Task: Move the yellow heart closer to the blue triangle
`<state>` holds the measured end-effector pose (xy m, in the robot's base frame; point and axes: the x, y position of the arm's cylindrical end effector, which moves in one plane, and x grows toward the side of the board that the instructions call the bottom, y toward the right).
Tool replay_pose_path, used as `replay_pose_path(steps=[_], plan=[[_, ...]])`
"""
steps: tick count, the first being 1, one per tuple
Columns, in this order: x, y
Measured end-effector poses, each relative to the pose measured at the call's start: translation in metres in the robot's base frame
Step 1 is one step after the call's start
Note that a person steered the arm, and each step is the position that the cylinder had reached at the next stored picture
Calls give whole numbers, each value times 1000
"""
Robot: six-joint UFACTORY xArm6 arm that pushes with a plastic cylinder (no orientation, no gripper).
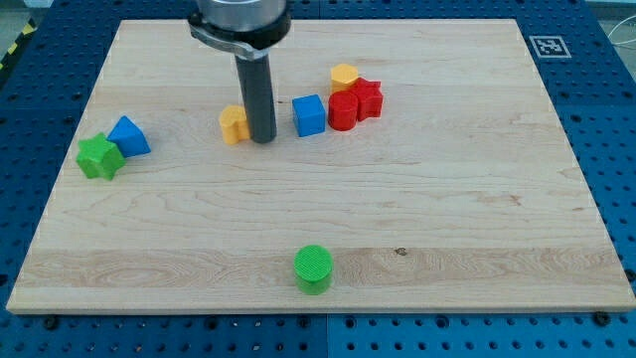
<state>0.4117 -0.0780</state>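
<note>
Wooden board (397, 219) lies on a blue table. The dark rod's tip (263, 138) holds nothing and touches the small yellow heart block (234, 124) on its right. Pushing slowly left should send it toward the blue triangle block (129, 135).

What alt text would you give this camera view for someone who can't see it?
A dark rod's tip rests on a wooden board just right of a yellow block. A blue triangle and green star sit at the view's left; a blue cube, red blocks, another yellow block and a green cylinder lie elsewhere.
</note>
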Motion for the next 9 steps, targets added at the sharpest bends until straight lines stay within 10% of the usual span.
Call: replay_pose_path(steps=[9], plan=[[-47,-102]])
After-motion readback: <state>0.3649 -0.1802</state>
